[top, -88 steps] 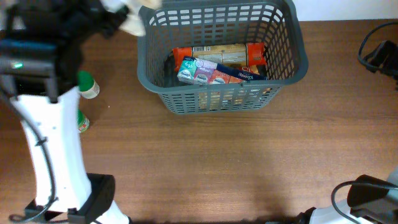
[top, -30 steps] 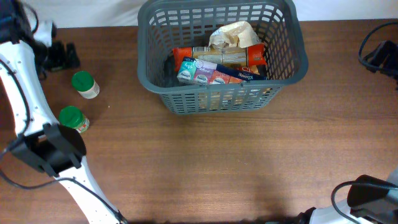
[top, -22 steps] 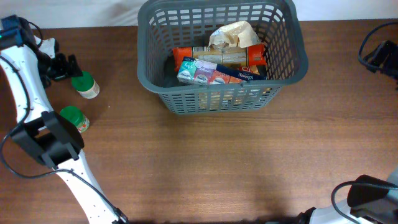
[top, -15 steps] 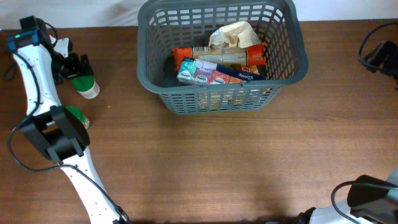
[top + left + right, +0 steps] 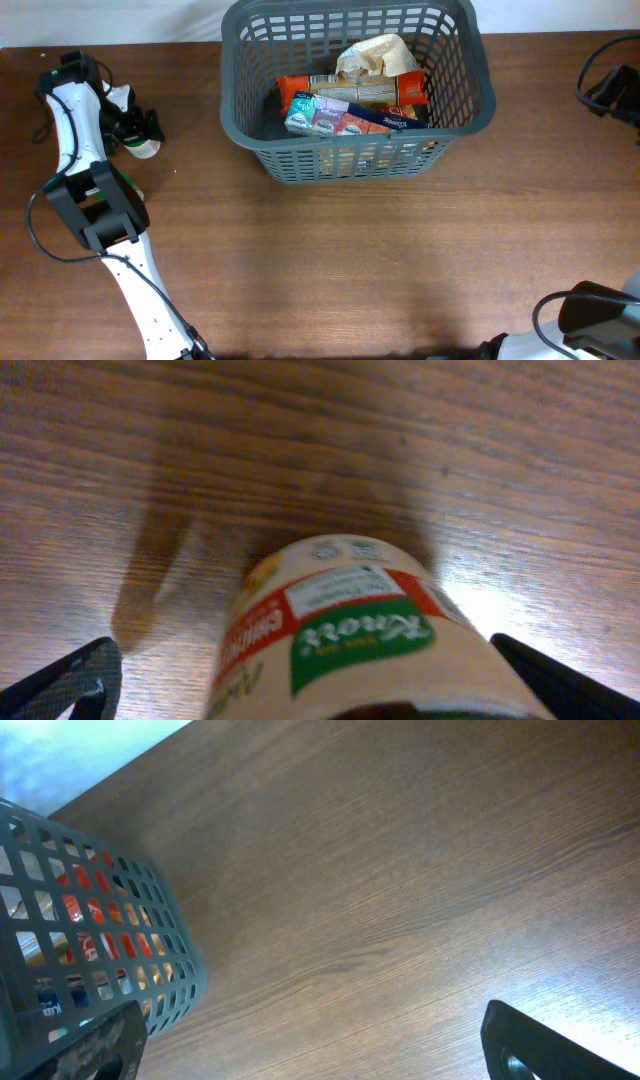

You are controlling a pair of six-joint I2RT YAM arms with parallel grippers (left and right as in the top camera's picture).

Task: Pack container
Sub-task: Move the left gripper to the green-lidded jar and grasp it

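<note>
The container [image 5: 350, 160] stands on the counter [image 5: 350, 260] in the upper middle of the overhead view. It holds several food packs. An orange-red packet [image 5: 300, 92] with a beige label panel lies across the middle. A crumpled beige bag [image 5: 375, 55] sits on top of it toward the back. A pale pack [image 5: 325, 115] with green and pink panels lies toward the front wall, just beside a dark blue pack [image 5: 400, 120]. Their print is too small to read from above.

In the upper left of the overhead view, well apart from the container, the left gripper [image 5: 310, 695] is at a jar [image 5: 340, 630]. The wrist view shows the jar close up: a cream body with a red band and a green patch that reads "Knorr". Above that is a white panel of fine text that cannot be read. The left gripper's jaws are spread wide, one at each lower corner of the frame, with the jar between them and no visible contact.

The right gripper [image 5: 315, 1060] also has its jaws spread, holding nothing. It is over bare counter, with the container at the left edge of its view and red packets showing through the slots.
</note>
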